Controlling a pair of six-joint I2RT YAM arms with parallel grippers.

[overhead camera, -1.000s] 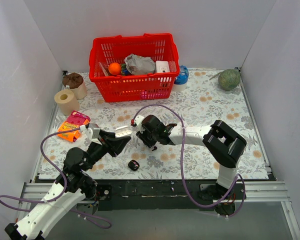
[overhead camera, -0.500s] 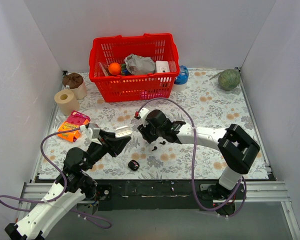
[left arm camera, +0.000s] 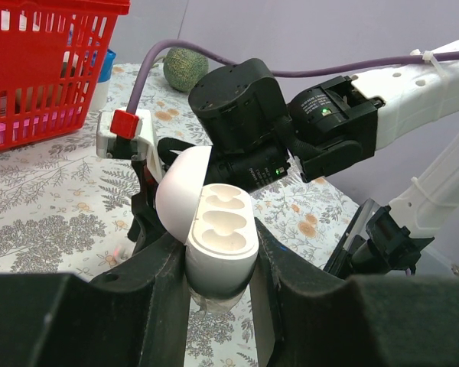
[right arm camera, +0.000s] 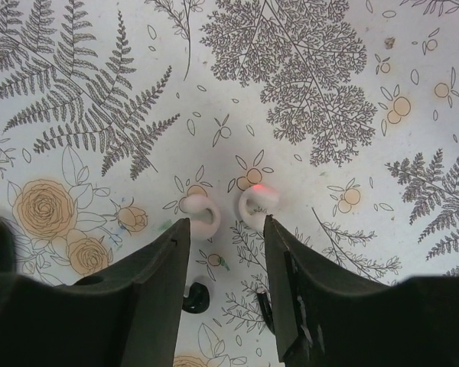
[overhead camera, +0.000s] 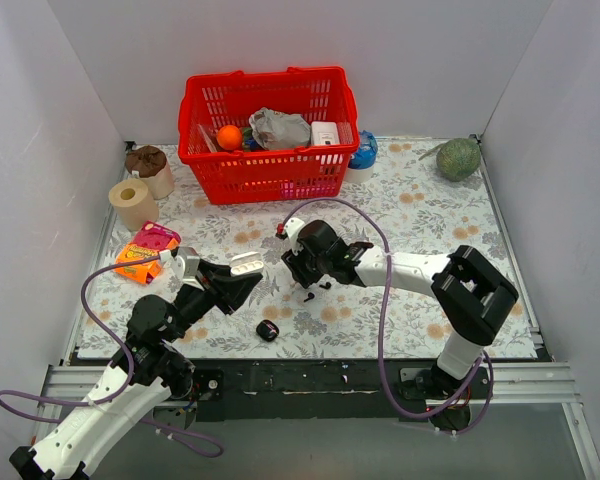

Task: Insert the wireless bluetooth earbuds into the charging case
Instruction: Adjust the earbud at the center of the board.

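The right gripper (right arm camera: 224, 229) is hanging half-spread over two white buds (right arm camera: 200, 211), with the black earbuds (right arm camera: 197, 298) lying further back under its palm, so closing here is risking the wrong pair. The left gripper (left arm camera: 218, 264) is clamping an open white case (left arm camera: 216, 229) while the black charging case (overhead camera: 268, 330) is sitting on the cloth (overhead camera: 400, 210) apart from both grippers, inviting a wrong-socket insertion.

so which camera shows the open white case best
Left wrist: the white case fills the middle, lid open, both wells empty, held in the left pincer. The top view shows it as a small white shape; the right wrist view misses it.
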